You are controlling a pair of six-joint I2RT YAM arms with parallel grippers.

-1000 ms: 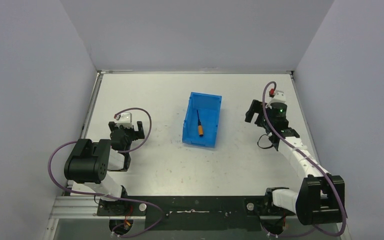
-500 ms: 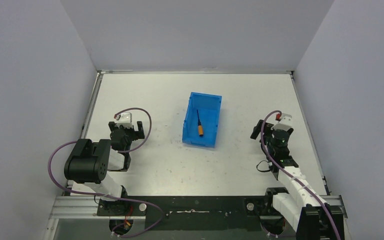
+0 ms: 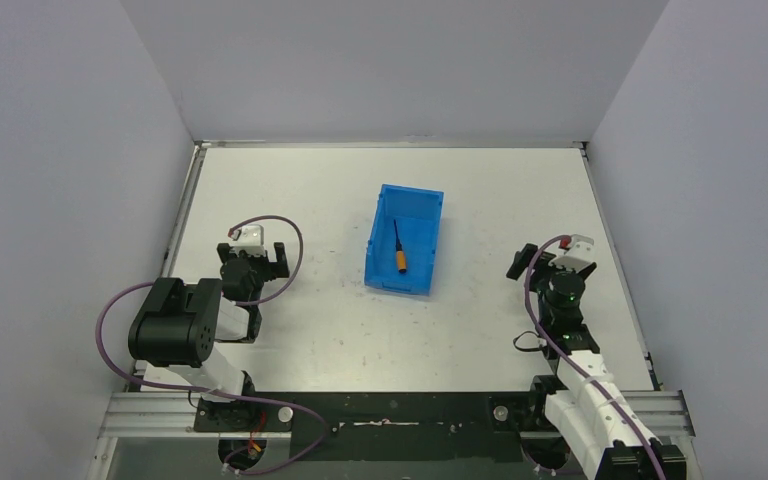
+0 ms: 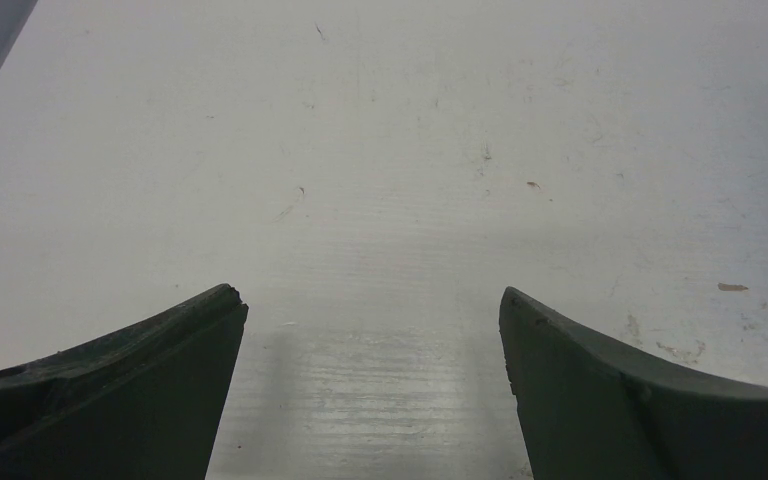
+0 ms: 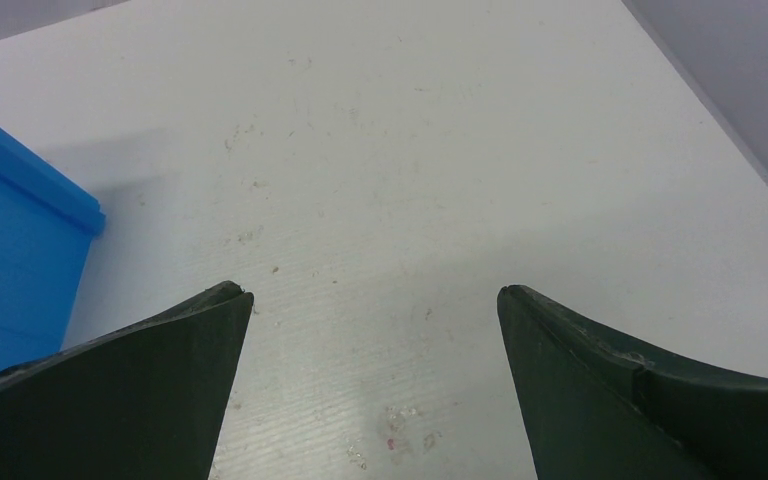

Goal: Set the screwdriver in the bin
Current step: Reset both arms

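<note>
The blue bin [image 3: 407, 193] stands on the white table, near its middle. The screwdriver [image 3: 400, 252], with its orange handle and thin black shaft, lies inside the bin on its floor. My left gripper [image 3: 253, 254] is open and empty, low over the table left of the bin; in the left wrist view [image 4: 372, 300] only bare table shows between its fingers. My right gripper [image 3: 550, 263] is open and empty, to the right of the bin. In the right wrist view [image 5: 375, 295] a corner of the bin [image 5: 20, 230] shows at the left edge.
The table [image 3: 500, 190] is enclosed by pale walls at the left, back and right. Its right edge [image 5: 720, 120] shows in the right wrist view. Both arm bases sit on the black rail [image 3: 390, 410] at the near edge.
My right arm has drawn back toward the near edge, away from the bin, with its gripper open. The left arm, the bin and the screwdriver have not moved.
</note>
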